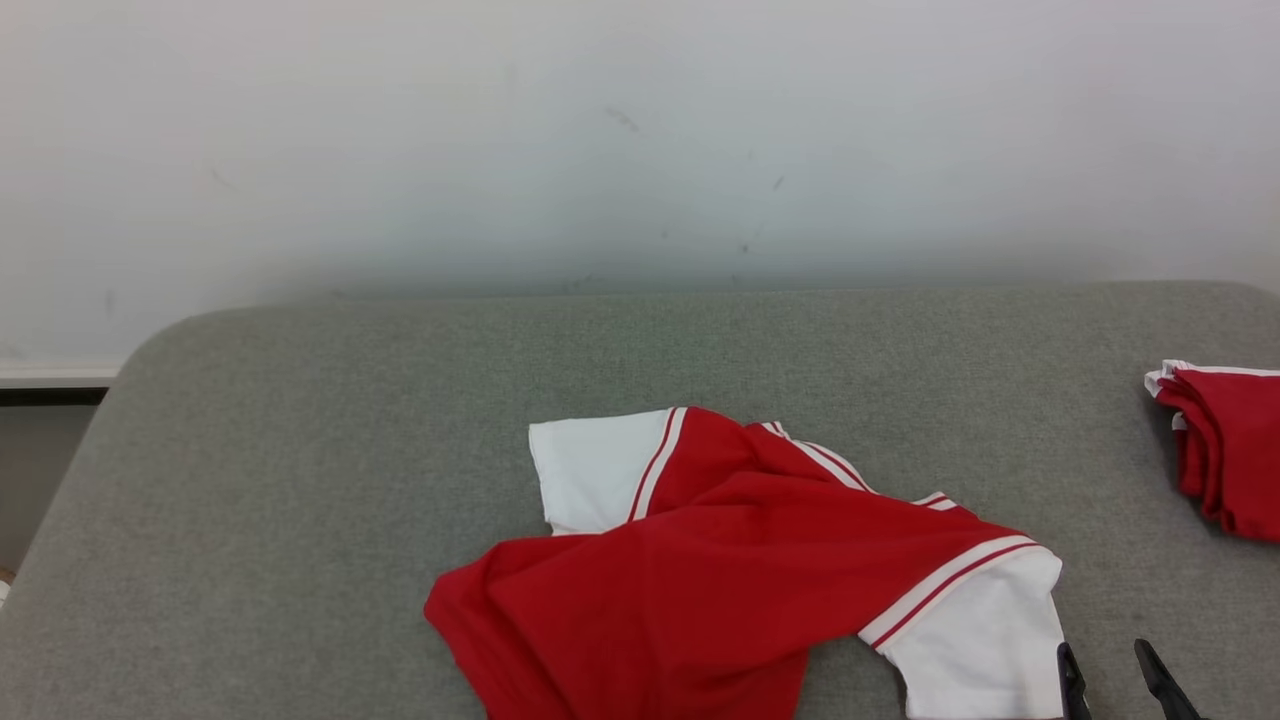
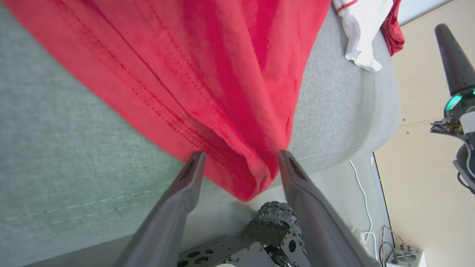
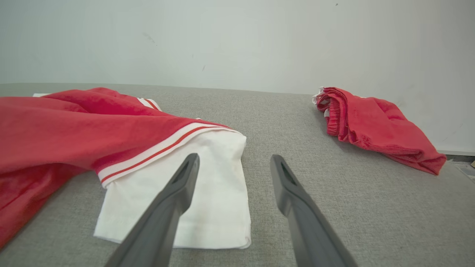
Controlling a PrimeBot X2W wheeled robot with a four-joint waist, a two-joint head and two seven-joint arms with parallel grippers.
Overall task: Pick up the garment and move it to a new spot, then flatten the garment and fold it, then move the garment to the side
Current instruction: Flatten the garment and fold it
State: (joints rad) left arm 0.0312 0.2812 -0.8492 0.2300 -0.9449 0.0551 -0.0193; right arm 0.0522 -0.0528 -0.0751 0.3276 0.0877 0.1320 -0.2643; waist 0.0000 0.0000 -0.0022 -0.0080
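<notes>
The garment (image 1: 740, 560), a red shirt with white sleeves and striped trim, lies crumpled on the grey padded table (image 1: 350, 420) near its front edge. In the left wrist view its red hem (image 2: 207, 111) drapes over the table's edge and hangs between the fingers of my left gripper (image 2: 241, 154), which stand wide apart, open. My right gripper (image 1: 1110, 665) is open at the lower right, just right of the white sleeve (image 1: 985, 640). In the right wrist view, the right gripper (image 3: 234, 163) has its left finger over the sleeve (image 3: 207, 185) and its right finger over bare table.
A second red garment (image 1: 1225, 440) lies folded at the table's right edge, also in the right wrist view (image 3: 371, 122). A white wall rises behind the table. Below the table edge, the left wrist view shows my wheeled base (image 2: 274, 226) and a white cable (image 2: 365, 207).
</notes>
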